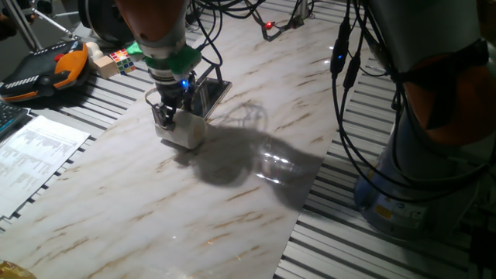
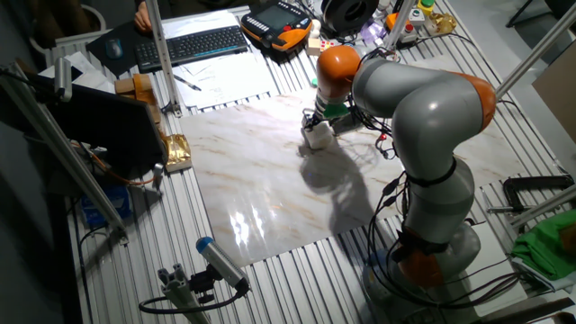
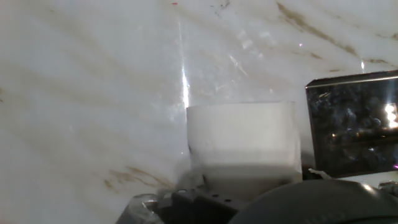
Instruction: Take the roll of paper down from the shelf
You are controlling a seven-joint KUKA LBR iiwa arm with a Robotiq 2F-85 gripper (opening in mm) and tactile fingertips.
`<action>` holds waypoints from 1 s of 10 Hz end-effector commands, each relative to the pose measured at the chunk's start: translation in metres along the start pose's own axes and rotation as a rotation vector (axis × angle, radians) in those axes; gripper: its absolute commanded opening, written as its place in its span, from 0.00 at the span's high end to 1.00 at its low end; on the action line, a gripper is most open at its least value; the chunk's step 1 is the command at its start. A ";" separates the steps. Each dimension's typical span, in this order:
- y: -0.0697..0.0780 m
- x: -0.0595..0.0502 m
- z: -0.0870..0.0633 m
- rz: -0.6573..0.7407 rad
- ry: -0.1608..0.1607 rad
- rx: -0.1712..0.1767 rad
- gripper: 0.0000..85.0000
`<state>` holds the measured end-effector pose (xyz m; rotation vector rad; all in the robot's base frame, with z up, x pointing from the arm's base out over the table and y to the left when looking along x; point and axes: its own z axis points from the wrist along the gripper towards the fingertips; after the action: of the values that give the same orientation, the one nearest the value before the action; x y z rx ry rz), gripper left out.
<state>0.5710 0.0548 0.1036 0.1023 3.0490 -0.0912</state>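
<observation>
Nearest the lens in the hand view, dark hardware of the gripper (image 3: 249, 202) fills the lower edge. Just beyond it the roll of paper (image 3: 242, 140) stands at centre frame, with the shelf (image 3: 351, 124) close on its right. The fingers themselves are out of sight there, so their opening cannot be told from that view.

One fixed view supplies what is missing: the fingers (image 1: 164, 115) appear closed on the roll's top edge, the roll low over or on the marble bench (image 1: 232, 201), in front of the shelf. Contact cannot be confirmed.

The likely risk is soft paper crushing or slipping from a shallow hold. A sideways move could also knock the nearby light shelf.
</observation>
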 end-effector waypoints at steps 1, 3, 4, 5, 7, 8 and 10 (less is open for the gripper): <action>-0.001 0.000 -0.004 0.004 -0.004 0.006 0.07; -0.004 0.002 -0.016 0.027 -0.015 0.005 0.05; -0.005 0.004 -0.022 0.039 -0.019 -0.002 0.05; -0.006 0.006 -0.028 0.046 -0.020 -0.002 0.05; -0.017 0.008 -0.049 0.055 -0.011 0.000 0.05; -0.023 0.009 -0.059 0.067 -0.008 -0.006 0.06; -0.042 0.011 -0.082 0.058 -0.007 0.007 0.10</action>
<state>0.5499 0.0191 0.1822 0.1893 3.0361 -0.1009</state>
